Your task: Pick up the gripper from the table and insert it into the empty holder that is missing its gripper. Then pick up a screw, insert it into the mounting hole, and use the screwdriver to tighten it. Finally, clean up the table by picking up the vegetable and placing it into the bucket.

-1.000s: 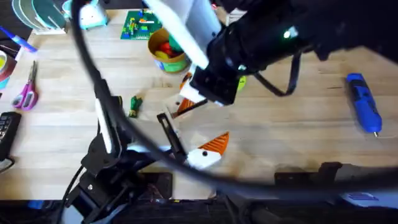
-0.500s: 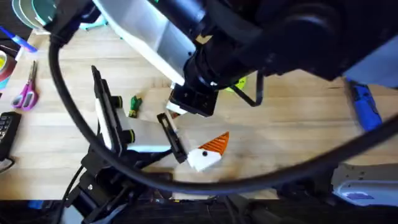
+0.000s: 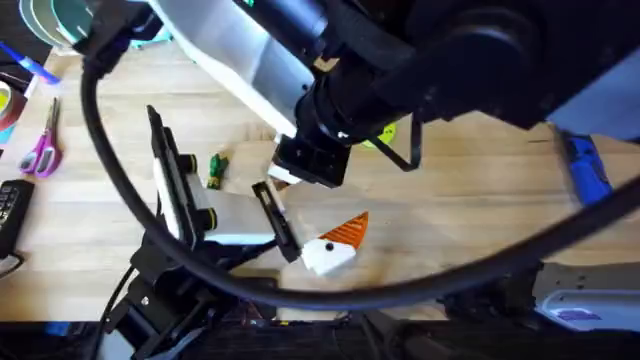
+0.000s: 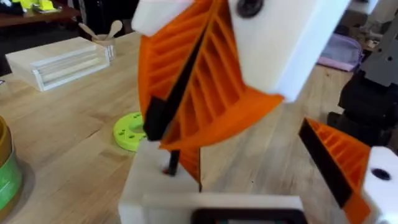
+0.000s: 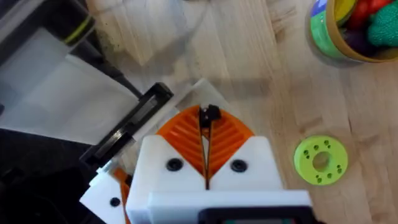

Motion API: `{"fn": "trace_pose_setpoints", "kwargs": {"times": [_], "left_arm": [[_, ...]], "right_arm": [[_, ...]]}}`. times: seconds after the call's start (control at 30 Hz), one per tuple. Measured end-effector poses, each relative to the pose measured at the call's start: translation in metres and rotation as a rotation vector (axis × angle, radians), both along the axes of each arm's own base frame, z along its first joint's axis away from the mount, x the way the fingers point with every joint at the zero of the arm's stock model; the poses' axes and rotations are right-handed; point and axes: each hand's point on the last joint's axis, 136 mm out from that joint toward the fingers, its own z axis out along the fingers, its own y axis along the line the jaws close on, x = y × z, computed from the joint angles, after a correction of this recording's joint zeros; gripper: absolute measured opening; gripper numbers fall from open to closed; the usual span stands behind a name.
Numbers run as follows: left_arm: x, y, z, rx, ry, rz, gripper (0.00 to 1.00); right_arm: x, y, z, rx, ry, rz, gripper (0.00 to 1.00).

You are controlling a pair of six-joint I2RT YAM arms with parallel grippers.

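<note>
1. The small round yellow bucket with a green band [image 5: 341, 31] stands on the wooden table [image 5: 249, 56], holding colourful toys: red, teal and purple pieces.
2. Near it lies a flat lime-green disc with holes [image 5: 320, 160].
3. The right gripper [image 5: 207, 124] has its orange ribbed pads pressed together, pinching a small dark item at the tips.
4. The left gripper is open.
5. The tiny dark-green toy vegetable [image 3: 216, 169] lies on the table, outside the bucket.
6. The blue-handled screwdriver [image 3: 586, 170] lies far right.

Blue screwdriver [image 3: 585, 172] flat at table's right edge — small green vegetable [image 3: 216, 170] lying left-centre.
</note>
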Motion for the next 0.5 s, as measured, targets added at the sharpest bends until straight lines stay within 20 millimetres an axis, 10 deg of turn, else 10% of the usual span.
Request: {"fn": "trace_pose_setpoints", "kwargs": {"times": [0.5], "left_arm": [[0.0001, 0.0001, -0.0001, -0.002, 0.004, 0.001, 0.993]], "right_arm": [[-0.0007, -0.0034, -0.0019, -0.016, 0.003, -0.003, 0.007]]}}
